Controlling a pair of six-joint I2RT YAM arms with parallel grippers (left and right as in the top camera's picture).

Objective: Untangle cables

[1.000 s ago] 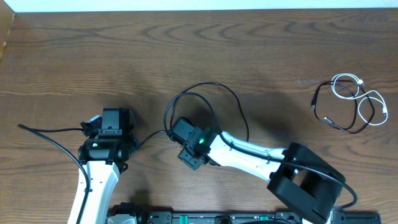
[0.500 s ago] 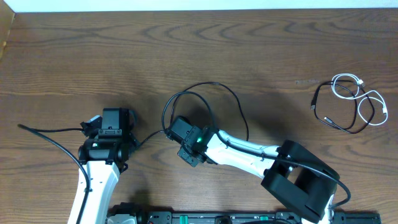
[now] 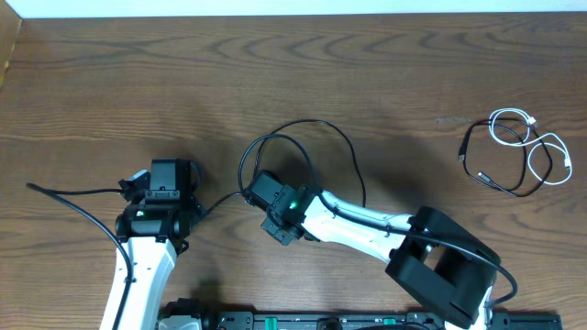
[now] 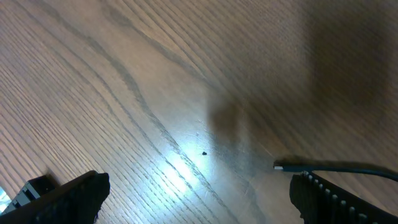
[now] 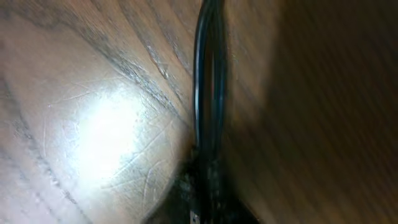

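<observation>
Cables, item one: black cable (image 3: 321, 126), pinched in our right hand (image 3: 252, 192), which is closed tight on the left bend of the cord. Its loop lies on the desk (image 3: 275, 64) just beyond. Our left hand (image 4: 199, 182) is spread wide above the wood, with a black plug tip (image 4: 277, 166) beside one finger. Item two: white-and-black bundle (image 3: 515, 151), far right, well apart.

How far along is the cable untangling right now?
Done: one black cable lies apart from the others. In hand: the right gripper is shut on it; the left gripper is open, empty. Left: the white and black tangle at the far right, loops crossing, no gripper near.
</observation>
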